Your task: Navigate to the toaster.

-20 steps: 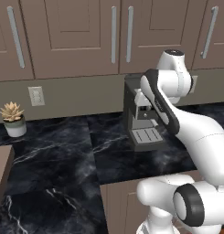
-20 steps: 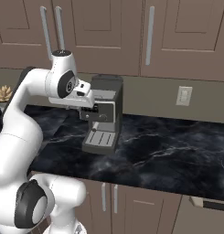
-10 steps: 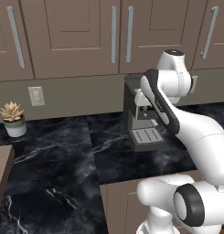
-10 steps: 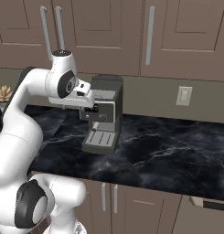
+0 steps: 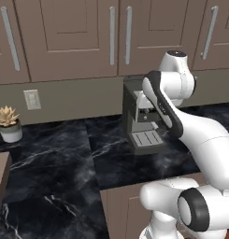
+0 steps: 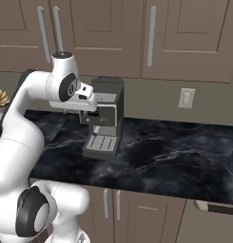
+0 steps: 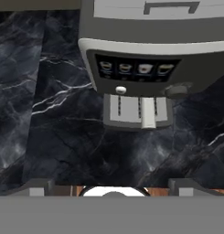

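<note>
The toaster is out of view. My gripper [image 7: 111, 186] hangs above the black marble counter [image 7: 54, 137] and points down at a dark grey coffee machine [image 7: 145, 59]. Its two fingertips [image 7: 36, 185] stand wide apart at the bottom of the hand view, open, with nothing between them. In the left base view the hand [image 5: 145, 103] sits right in front of the coffee machine [image 5: 134, 116]. From the right side the gripper [image 6: 91, 117] hovers up and to the left of the machine's drip tray [image 6: 101, 144].
A small potted succulent [image 5: 8, 123] stands at the counter's back left, below a wall outlet [image 5: 32, 99]. Brown upper cabinets [image 5: 78, 37] hang above the counter. Another outlet [image 6: 186, 98] is on the wall right of the coffee machine. Base cabinets [image 6: 137, 209] run below.
</note>
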